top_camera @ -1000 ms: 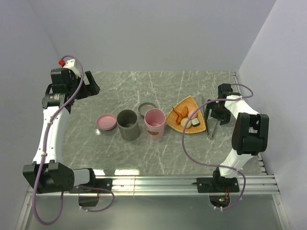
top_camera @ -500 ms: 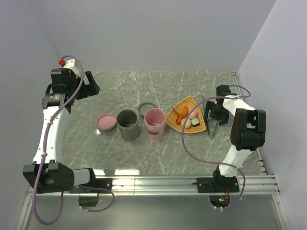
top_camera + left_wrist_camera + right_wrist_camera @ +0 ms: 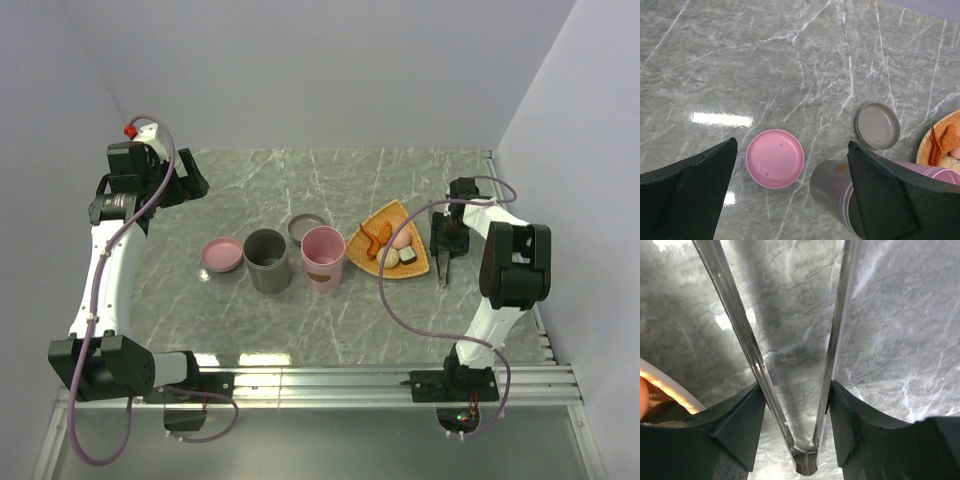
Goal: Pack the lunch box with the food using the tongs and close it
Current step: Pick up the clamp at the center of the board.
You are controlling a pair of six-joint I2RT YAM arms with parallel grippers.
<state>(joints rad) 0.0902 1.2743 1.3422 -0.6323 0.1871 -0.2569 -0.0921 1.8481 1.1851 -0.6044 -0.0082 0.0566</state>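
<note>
The right gripper (image 3: 796,405) is closed partway onto the tongs (image 3: 735,315). One finger (image 3: 740,430) is pressed against the outer side of each arm, just above the joined end. The tongs are laid on the table (image 3: 250,190), just beside the right edge of the tray (image 3: 398,212). On the tray the food (image 3: 380,238) is gathered (sausage bits, a pink ball, a beige ball, a dark block). Left of it the pink cup (image 3: 323,258) and grey cup (image 3: 267,260) are stood open side by side. The grey lid (image 3: 307,228) is set behind them and the pink lid (image 3: 222,254) further left. The left gripper (image 3: 791,150) is held wide open and empty above the table's far left.
</note>
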